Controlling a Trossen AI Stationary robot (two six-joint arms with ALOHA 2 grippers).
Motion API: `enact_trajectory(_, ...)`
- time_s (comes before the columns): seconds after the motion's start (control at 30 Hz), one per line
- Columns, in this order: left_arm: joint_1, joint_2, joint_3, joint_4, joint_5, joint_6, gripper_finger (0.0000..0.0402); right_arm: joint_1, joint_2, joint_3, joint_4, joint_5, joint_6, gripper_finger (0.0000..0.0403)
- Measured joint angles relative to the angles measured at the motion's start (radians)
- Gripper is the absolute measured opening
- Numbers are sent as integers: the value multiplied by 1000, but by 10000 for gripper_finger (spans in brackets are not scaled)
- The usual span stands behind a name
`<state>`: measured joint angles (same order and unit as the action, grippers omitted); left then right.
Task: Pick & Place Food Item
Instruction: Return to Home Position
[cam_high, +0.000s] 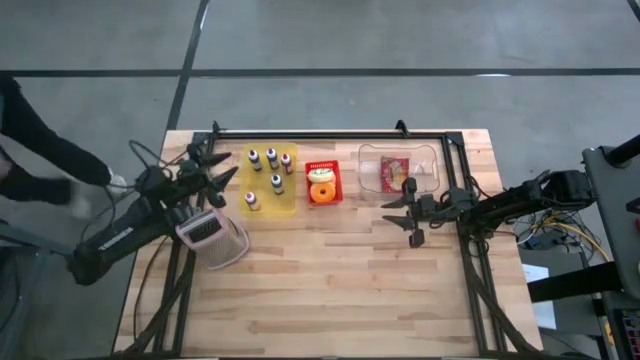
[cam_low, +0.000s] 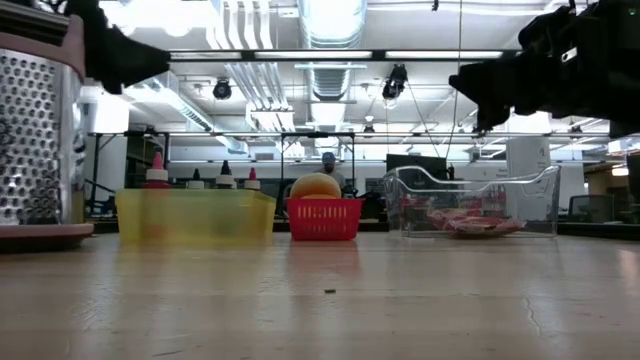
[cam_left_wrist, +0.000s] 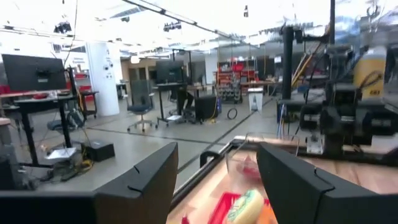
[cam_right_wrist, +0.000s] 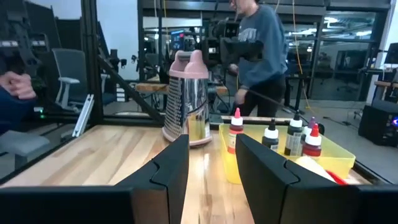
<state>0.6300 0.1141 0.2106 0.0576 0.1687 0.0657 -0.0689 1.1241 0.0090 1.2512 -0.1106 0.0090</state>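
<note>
A red basket at the table's far middle holds an orange round food item and a pale one. To its right, a clear bin holds a red food packet lying on its floor. My left gripper is open and empty in the air, left of the yellow tray; in the left wrist view it points at the basket. My right gripper is open and empty just in front of the clear bin, raised off the table.
The yellow tray holds several small sauce bottles. A metal grater with a pink top stands at the near left, under the left arm. A black frame runs round the table. A person's arm shows off the table's left.
</note>
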Motion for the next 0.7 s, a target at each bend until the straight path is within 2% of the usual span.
enact_trajectory(0.1, 0, -109, -22, -120, -15, 35, 223, 0, -19, 0, -3, -5, -5, 128)
enact_trajectory(0.2, 0, -109, -44, -161, -26, 45, 223, 0, -37, 0, -7, -56, -23, 128)
enact_trajectory(0.3, 0, -86, -70, -134, -2, 72, 223, -1, -55, 0, -19, -107, -34, 128)
enact_trajectory(0.47, 1, -104, -85, -137, -18, 101, 223, -1, -79, 0, -44, -108, -18, 128)
enact_trajectory(0.6, 0, -113, -81, -168, -91, 111, 223, -2, -95, 0, -53, -110, -16, 128)
enact_trajectory(0.7, 1, -112, -90, -196, -171, 117, 223, -2, -106, 0, -51, -152, -15, 128)
